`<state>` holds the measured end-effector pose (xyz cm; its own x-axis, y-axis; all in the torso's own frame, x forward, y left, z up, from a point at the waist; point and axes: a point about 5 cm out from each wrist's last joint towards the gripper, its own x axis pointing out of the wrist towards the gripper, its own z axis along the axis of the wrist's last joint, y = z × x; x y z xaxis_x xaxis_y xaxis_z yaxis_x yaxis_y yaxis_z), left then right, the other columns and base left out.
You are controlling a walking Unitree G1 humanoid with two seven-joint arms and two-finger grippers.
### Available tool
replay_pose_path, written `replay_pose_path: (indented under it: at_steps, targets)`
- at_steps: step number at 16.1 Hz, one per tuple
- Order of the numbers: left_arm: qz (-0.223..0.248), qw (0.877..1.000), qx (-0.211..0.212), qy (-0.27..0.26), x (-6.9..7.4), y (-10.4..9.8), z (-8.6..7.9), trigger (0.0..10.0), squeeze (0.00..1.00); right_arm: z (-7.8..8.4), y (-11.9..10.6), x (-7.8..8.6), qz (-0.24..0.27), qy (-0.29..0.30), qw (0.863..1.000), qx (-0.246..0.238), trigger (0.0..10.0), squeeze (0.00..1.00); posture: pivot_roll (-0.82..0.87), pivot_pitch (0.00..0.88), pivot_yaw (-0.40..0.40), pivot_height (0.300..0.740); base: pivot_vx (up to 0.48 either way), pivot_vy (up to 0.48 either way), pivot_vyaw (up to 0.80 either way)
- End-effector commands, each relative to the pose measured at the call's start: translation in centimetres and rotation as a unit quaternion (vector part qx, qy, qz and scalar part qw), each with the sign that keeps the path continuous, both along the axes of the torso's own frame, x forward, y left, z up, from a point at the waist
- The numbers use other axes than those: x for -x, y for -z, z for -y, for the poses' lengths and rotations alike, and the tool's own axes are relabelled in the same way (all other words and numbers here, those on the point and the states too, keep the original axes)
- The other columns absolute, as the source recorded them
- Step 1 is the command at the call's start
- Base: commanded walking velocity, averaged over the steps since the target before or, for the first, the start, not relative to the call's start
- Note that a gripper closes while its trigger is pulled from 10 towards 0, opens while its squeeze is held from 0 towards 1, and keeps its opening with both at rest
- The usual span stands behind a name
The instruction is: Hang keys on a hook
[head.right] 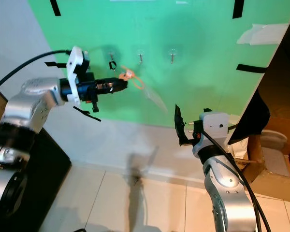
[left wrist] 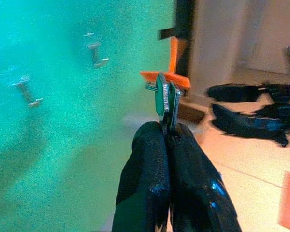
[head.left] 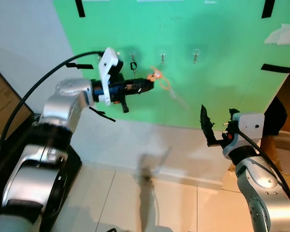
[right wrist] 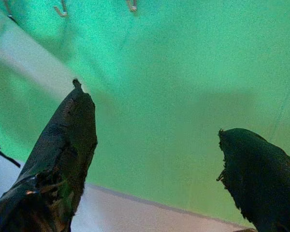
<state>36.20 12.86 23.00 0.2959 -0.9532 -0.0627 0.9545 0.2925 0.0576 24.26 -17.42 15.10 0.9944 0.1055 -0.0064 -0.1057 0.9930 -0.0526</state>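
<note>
My left gripper (head.left: 151,85) is raised in front of the green wall sheet (head.left: 217,72) and is shut on a bunch of keys (head.left: 156,76). An orange loop (head.left: 165,85) hangs off their far end. The metal keys (left wrist: 165,94) stick up between the fingertips in the left wrist view, topped by the orange tag (left wrist: 167,76). Four small metal hooks sit in a row on the sheet, the leftmost mostly hidden behind my left gripper; the other three are the left hook (head.left: 133,63), middle hook (head.left: 162,56), right hook (head.left: 196,55). The keys hang just below and between the left and middle hooks. My right gripper (head.left: 216,121) is held low to the right, open, with nothing in it.
A small dark thing hangs on the left hook. Strips of black tape (head.left: 276,68) hold the sheet's edges. A white wall base (head.left: 150,145) runs below it, above the tiled floor (head.left: 159,208). A dark cabinet (head.left: 5,111) stands at the left, cardboard boxes (head.right: 275,159) at the right.
</note>
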Motion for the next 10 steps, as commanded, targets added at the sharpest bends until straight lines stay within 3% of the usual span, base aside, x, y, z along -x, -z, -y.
replay_pose_path:
  at_steps: [1,3,4,6,8,10]
  targets:
    - [0.017,1.0,-0.015,0.008,-0.5,-0.7,-0.2,10.0,0.0,-0.5,-0.5,0.0,0.008,-0.004,1.0,-0.007,10.0,0.0,-0.1,0.0,0.149,0.74,0.0,0.0,0.0]
    - [0.034,0.999,-0.036,-0.003,-1.4,-1.2,0.0,10.0,0.0,-0.8,-0.6,0.0,0.008,-0.004,1.0,-0.005,10.0,0.0,-0.1,0.0,0.158,0.74,0.0,0.0,0.0]
    - [0.065,0.994,-0.071,-0.052,-2.4,-1.5,0.1,10.0,0.0,-1.0,-0.7,0.0,0.009,0.0,1.0,-0.001,10.0,0.0,-0.1,0.0,0.165,0.74,0.0,0.0,0.0]
    - [0.078,0.989,-0.09,-0.086,-3.0,-1.6,0.2,10.0,0.0,-1.1,-0.7,0.0,0.008,0.004,1.0,0.007,10.0,0.0,-0.1,0.0,0.165,0.74,0.0,0.0,0.0]
    - [0.09,0.984,-0.088,-0.124,-3.5,-1.3,0.6,10.0,0.0,-1.1,-0.3,0.1,-0.002,0.023,1.0,0.004,10.0,0.0,-0.11,0.0,0.183,0.74,0.0,0.0,0.0]
    - [0.085,0.981,-0.015,-0.174,-3.1,0.4,0.6,10.0,0.0,-0.3,0.7,0.4,-0.02,0.07,0.997,-0.004,10.0,0.0,-0.11,0.0,0.175,0.74,0.0,0.0,0.0]
